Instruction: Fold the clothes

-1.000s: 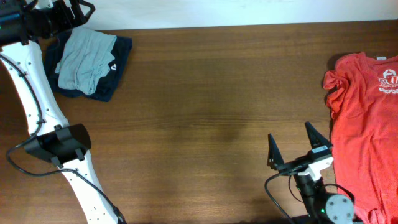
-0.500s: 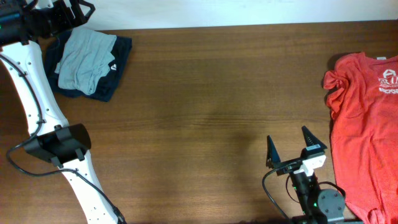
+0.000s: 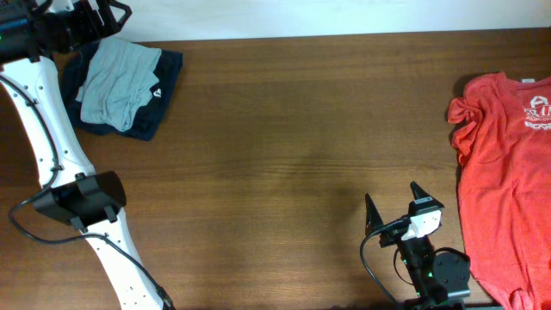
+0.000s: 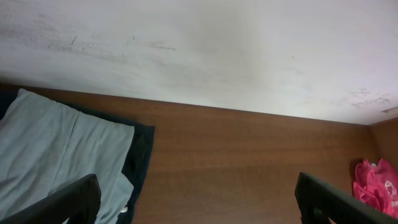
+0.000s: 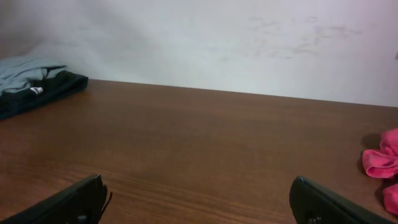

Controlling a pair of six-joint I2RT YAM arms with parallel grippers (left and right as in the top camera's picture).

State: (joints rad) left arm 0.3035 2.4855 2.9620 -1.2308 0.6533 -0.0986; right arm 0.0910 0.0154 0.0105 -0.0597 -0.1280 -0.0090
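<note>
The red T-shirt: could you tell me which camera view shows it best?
The overhead view: the red T-shirt lies spread out at the right, largely in frame. Both wrist views catch only a small bunched bit.

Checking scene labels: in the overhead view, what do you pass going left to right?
Folded pale blue-grey garment lying on a navy garment → open right gripper → red T-shirt.

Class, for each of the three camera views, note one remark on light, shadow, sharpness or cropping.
Overhead: even light, sharp, a faint soft shadow on the table, the red T-shirt cut by the right edge. Left wrist: bright wall, the left gripper only dark finger silhouettes cropped at the bottom. Right wrist: the right gripper dark and soft-edged, a mild sheen on the table.
</note>
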